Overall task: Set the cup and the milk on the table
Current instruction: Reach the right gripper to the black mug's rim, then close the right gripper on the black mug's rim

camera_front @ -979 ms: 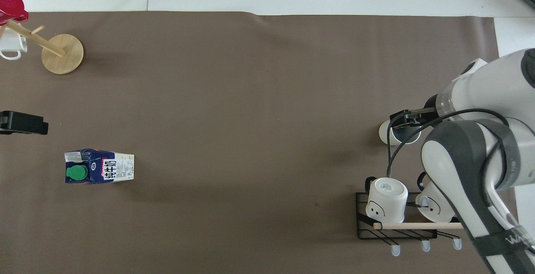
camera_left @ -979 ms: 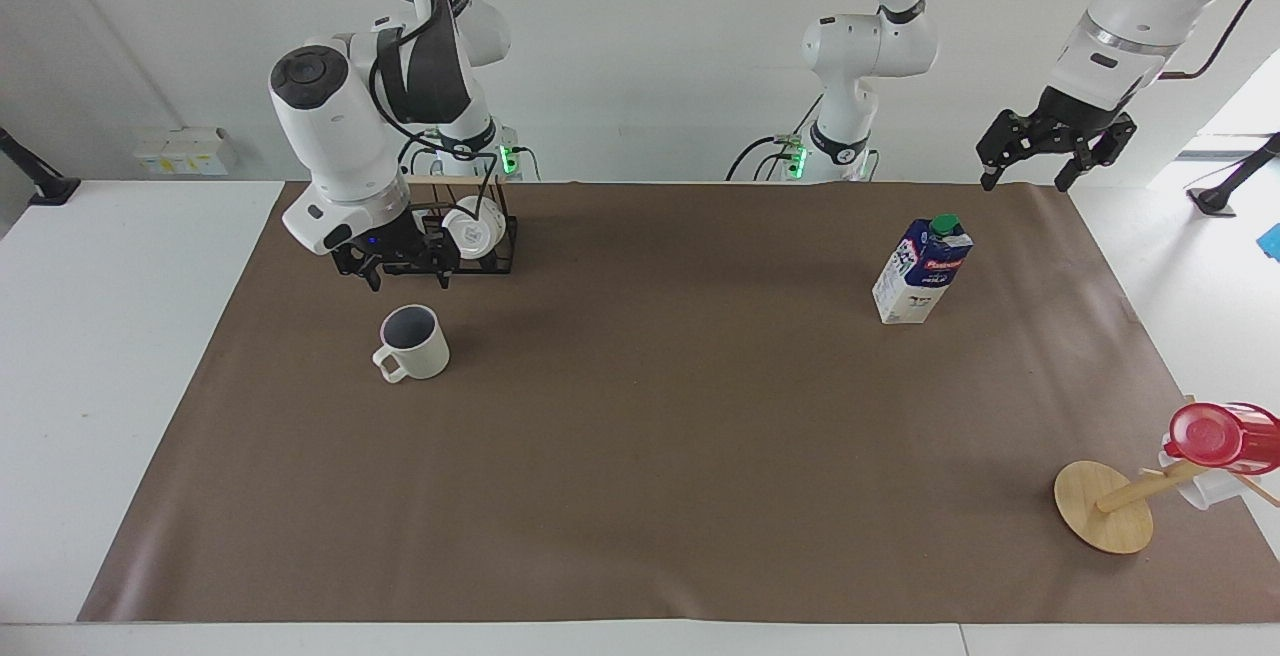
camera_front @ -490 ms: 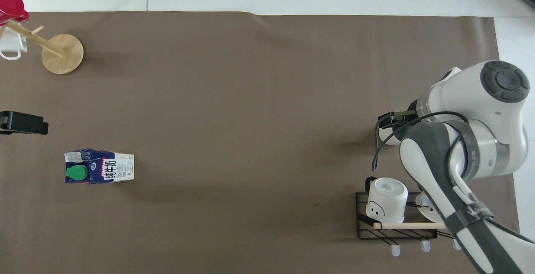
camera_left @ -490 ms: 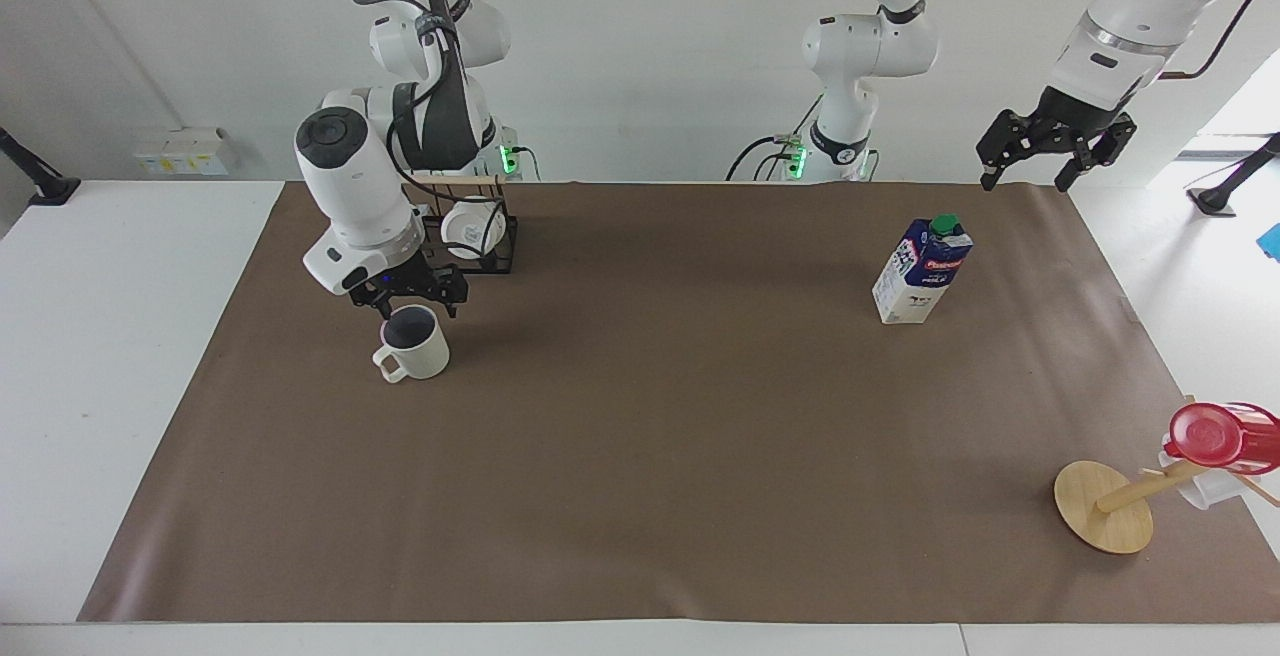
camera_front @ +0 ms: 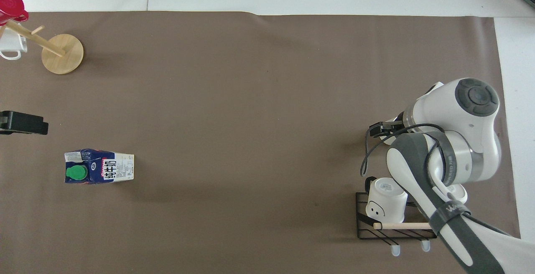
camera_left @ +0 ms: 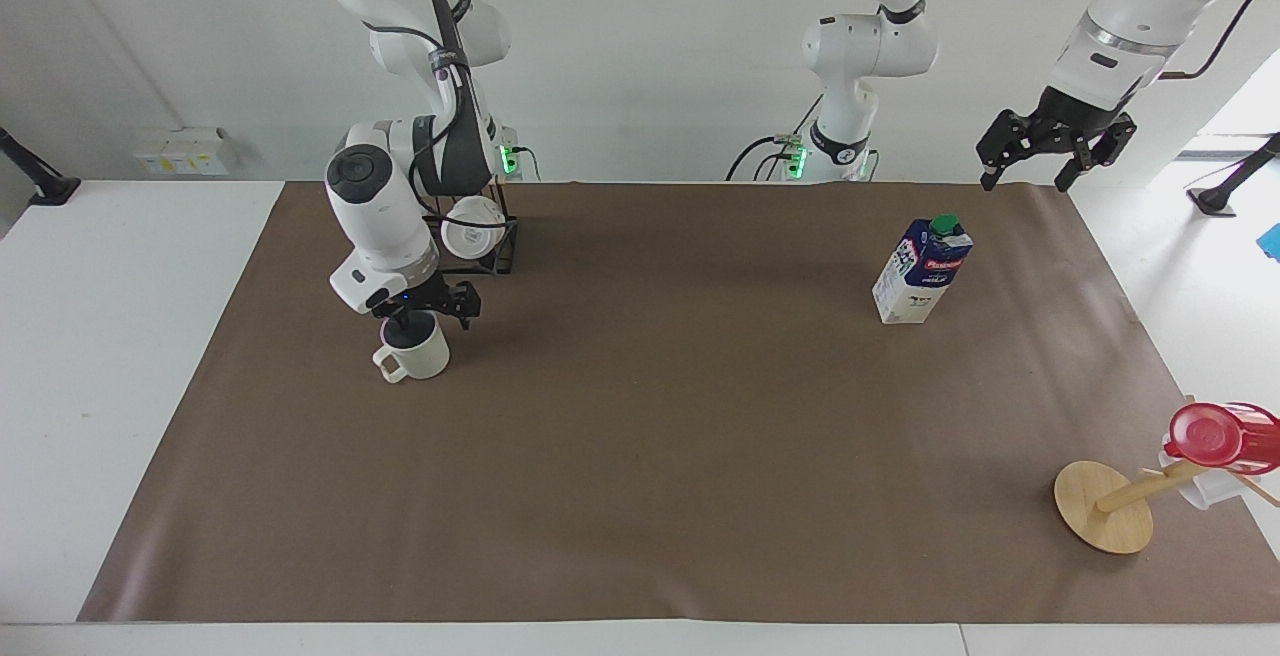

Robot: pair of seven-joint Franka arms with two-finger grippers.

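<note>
While the facing view has the cup (camera_left: 412, 355) standing upright on the brown mat of the table (camera_left: 120, 336) at centre-left of the frame, handle turned toward the lower left, the right pincer (camera_left: 425, 308) sits directly over its rim, fingers apart, one seemingly dipping toward the dark interior; contact cannot be confirmed. Judgement: glazed ceramic, stiff, moderately heavy, slippery and chip-prone; best taken by pinching the wall at the rim, one finger inside and one outside, or across the body away from the handle. Right arm is folded down steeply from upper left, wrist pointing nearly straight down, just in front of the black wire rack (camera_left: 495, 241) holding a white mug (camera_left: 472, 227). Milk (camera_left: 922, 269) stands upright at centre-right; judged light to medium, carton walls yield, so grip mid-body across the flat faces. Left pincer (camera_left: 1055, 141) hangs open in the air at upper right, waiting. Overhead view: right arm fills the lower right, its pincer (camera_front: 382, 128) covering most of the cup (camera_front: 391, 139) at right of centre; milk (camera_front: 99, 166) at lower left; left pincer (camera_front: 23, 123) at the left edge. Mug tree (camera_front: 58, 48) at upper left carries a red cup (camera_front: 10, 0).
</note>
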